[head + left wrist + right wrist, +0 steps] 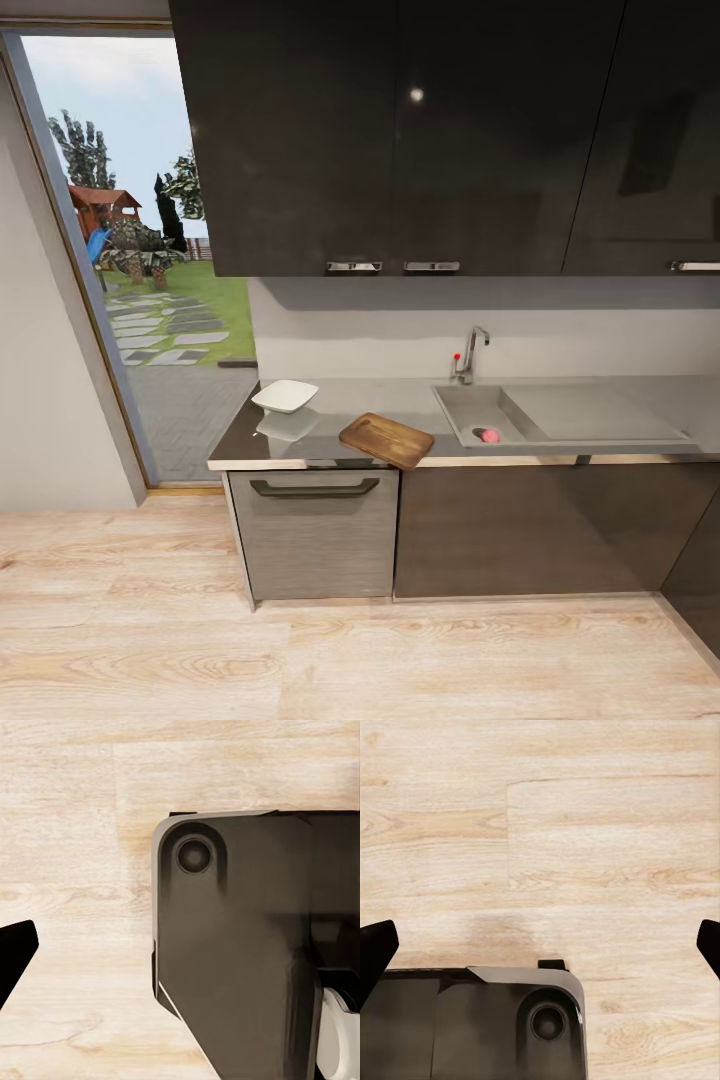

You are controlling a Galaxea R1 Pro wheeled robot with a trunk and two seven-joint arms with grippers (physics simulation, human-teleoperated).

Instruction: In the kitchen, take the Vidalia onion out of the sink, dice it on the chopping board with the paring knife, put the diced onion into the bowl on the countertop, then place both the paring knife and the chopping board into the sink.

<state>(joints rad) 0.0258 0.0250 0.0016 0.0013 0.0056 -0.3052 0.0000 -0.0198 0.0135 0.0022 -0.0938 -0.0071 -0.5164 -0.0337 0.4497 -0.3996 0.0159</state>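
Grey countertop [410,400], chopping board [386,439] overhanging front edge — long axis angled left-right

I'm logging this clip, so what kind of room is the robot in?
A home kitchen, most likely: a grey counter with a sink and tap, dark wall cabinets above, and a board and white bowl set out. A glass door at the left looks onto a garden.

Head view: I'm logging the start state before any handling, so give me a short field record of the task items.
onion: pinkish, in the sink basin
chopping board: on the countertop, front corner overhanging the edge
bowl: white, on the counter left of the board
tap: behind the basin
paring knife: cannot make out
right tool: fingertips wide apart over the wood floor
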